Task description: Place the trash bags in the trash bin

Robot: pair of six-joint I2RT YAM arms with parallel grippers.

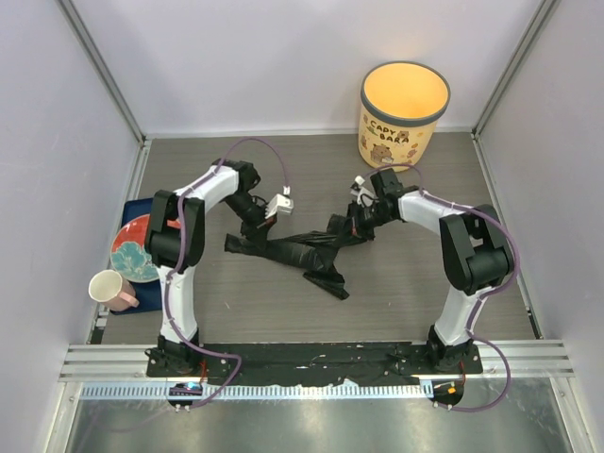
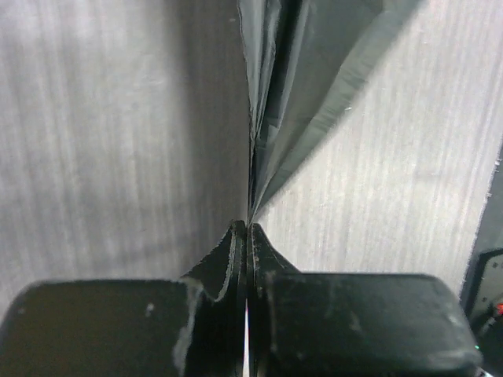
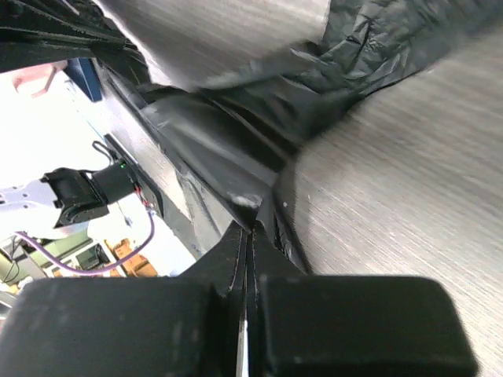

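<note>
A black trash bag (image 1: pixel 300 253) lies crumpled and stretched across the middle of the table. My left gripper (image 1: pixel 245 238) is at its left end. In the left wrist view the jaws (image 2: pixel 248 228) are pressed together on a thin edge of the glossy film (image 2: pixel 292 86), which fans out away from them. My right gripper (image 1: pixel 355 230) is at the bag's right end. In the right wrist view its jaws (image 3: pixel 253 229) are shut on a fold of the bag (image 3: pixel 228 149). The cream-yellow trash bin (image 1: pixel 404 111) stands upright at the back right, behind the right arm.
A red and teal plate (image 1: pixel 135 249) lies on a blue mat (image 1: pixel 130 209) at the left edge, with a beige cup (image 1: pixel 109 288) in front of it. Grey walls close the table on the left, back and right.
</note>
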